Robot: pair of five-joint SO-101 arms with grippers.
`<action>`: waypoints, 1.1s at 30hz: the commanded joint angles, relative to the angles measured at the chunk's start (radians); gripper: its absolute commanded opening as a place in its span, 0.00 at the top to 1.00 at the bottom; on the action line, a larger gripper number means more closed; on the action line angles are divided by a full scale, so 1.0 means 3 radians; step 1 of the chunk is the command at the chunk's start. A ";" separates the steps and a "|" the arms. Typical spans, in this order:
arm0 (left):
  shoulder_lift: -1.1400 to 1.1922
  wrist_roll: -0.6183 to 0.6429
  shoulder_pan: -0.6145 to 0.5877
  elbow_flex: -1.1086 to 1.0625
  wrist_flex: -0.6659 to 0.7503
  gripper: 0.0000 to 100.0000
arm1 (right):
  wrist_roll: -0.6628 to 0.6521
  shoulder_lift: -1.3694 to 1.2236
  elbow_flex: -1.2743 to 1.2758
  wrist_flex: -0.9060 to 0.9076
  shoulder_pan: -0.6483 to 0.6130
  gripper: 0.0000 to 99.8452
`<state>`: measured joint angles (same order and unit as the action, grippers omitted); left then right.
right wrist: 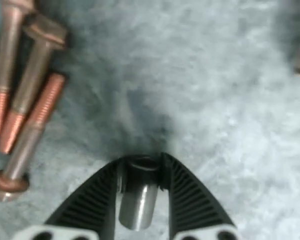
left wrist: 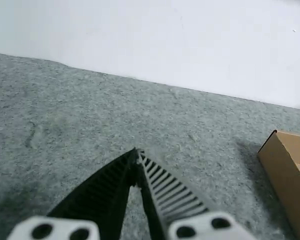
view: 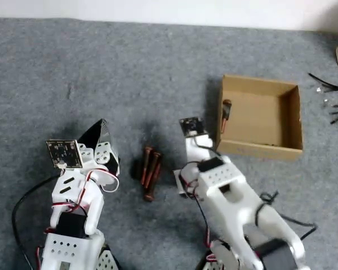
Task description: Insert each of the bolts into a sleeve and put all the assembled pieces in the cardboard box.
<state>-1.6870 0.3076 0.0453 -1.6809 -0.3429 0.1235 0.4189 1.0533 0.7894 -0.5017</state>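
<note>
As right gripper [right wrist: 140, 161] grips sleeve [right wrist: 138, 200], sides hidden.

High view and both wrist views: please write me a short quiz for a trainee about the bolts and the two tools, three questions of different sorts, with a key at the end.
1. How many bolts lie loose on the table? A) one B) three C) five
2. True or false: the left tool is shut and holds nothing.
3. Fill in the missing word: the right tool grips a metal ____.

Key: 1 B; 2 true; 3 sleeve.
</note>
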 commanded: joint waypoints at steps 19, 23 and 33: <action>-0.0018 -0.0056 -0.0023 -0.0074 0.0005 0.99 | -0.0271 -0.1465 -0.1424 0.0494 0.0386 0.82; -0.0018 -0.0056 -0.0023 -0.0074 0.0005 0.99 | -0.0271 -0.1476 -0.1440 0.0586 0.0386 0.82; -0.0023 -0.0056 -0.0028 -0.0074 0.0005 0.99 | -0.0077 -0.1476 -0.1261 0.0857 0.0422 0.82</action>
<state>-1.6870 0.3076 0.0453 -1.6809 -0.3429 0.0790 -0.0138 0.6452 1.0012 -0.4035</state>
